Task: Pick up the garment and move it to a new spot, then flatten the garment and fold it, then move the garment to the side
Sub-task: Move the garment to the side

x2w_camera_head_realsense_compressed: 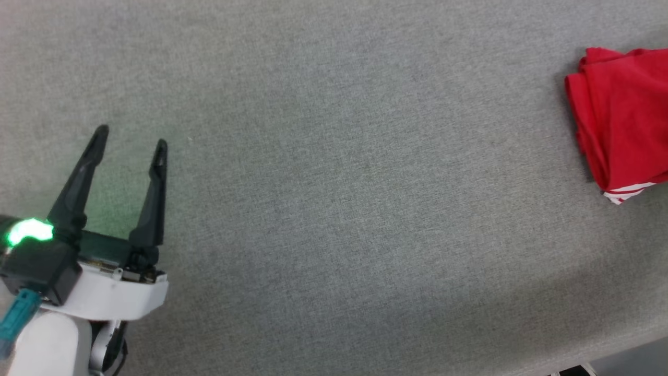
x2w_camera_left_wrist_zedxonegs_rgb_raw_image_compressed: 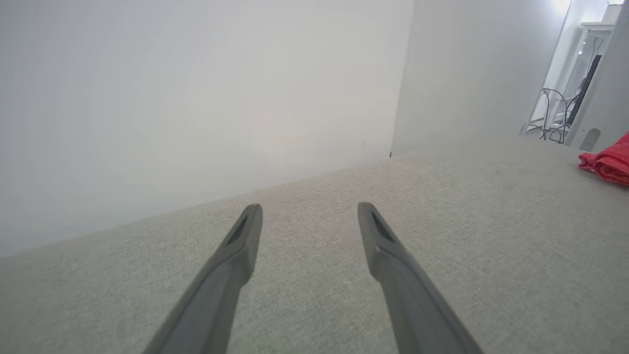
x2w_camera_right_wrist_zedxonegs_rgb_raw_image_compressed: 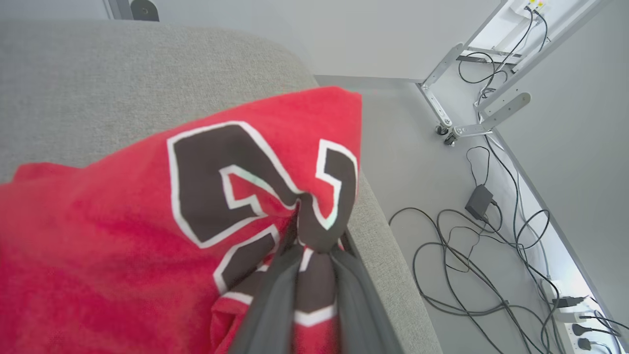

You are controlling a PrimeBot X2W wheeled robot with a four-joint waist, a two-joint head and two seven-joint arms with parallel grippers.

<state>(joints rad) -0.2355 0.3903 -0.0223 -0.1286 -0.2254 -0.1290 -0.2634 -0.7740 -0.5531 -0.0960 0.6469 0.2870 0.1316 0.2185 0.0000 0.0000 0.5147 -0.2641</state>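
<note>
The garment (x2w_camera_head_realsense_compressed: 623,115), a red jersey with white-and-red striped trim, lies folded at the far right of the grey surface (x2w_camera_head_realsense_compressed: 334,209). In the right wrist view the garment (x2w_camera_right_wrist_zedxonegs_rgb_raw_image_compressed: 123,231) shows its black, white-outlined number, and my right gripper (x2w_camera_right_wrist_zedxonegs_rgb_raw_image_compressed: 307,221) is shut on a pinch of that fabric near the surface's edge. My left gripper (x2w_camera_head_realsense_compressed: 131,137) hovers open at the lower left of the head view, far from the jersey, with nothing between its fingers. From the left wrist, my left gripper (x2w_camera_left_wrist_zedxonegs_rgb_raw_image_compressed: 309,209) points over bare grey cloth, with the garment (x2w_camera_left_wrist_zedxonegs_rgb_raw_image_compressed: 609,164) at the right edge.
Past the surface's right edge the floor (x2w_camera_right_wrist_zedxonegs_rgb_raw_image_compressed: 442,196) carries loose cables (x2w_camera_right_wrist_zedxonegs_rgb_raw_image_compressed: 471,255), a power brick and a plug strip. A metal frame leg on casters (x2w_camera_right_wrist_zedxonegs_rgb_raw_image_compressed: 452,128) stands further off. A pale wall (x2w_camera_left_wrist_zedxonegs_rgb_raw_image_compressed: 196,98) rises behind the grey surface.
</note>
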